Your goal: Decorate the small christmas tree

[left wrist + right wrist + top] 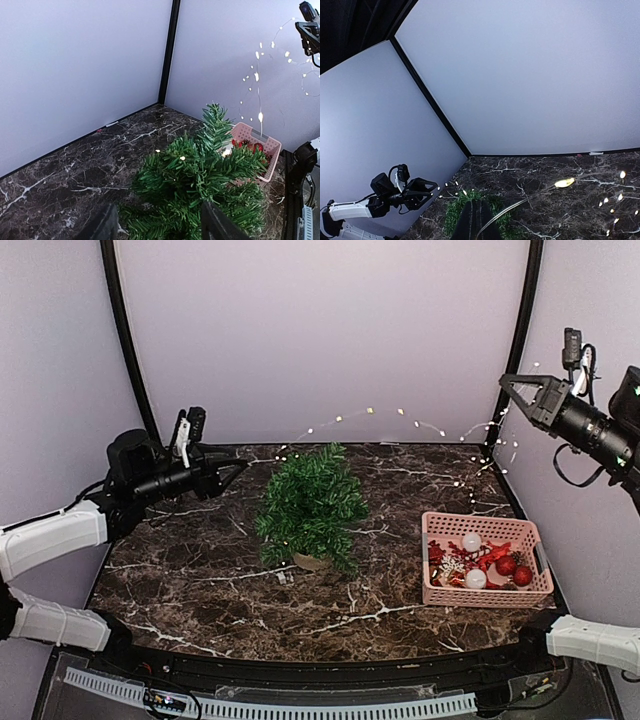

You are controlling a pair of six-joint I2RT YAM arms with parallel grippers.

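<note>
The small christmas tree (310,505), bushy dark green on a tan pot, stands mid-table. A string of lit fairy lights (400,412) arcs from its top up to my right gripper (510,388), which is raised high at the right and shut on the wire. In the right wrist view the closed fingers (479,220) pinch the wire, with the tree (452,212) below. My left gripper (238,467) is open and empty, left of the tree near its top. In the left wrist view its fingers (105,227) stand wide apart in front of the tree (200,175).
A pink basket (483,521) at the right front holds red and white baubles and red ornaments; it also shows in the left wrist view (245,131). Purple walls close in the back and sides. Dark marble table surface (180,580).
</note>
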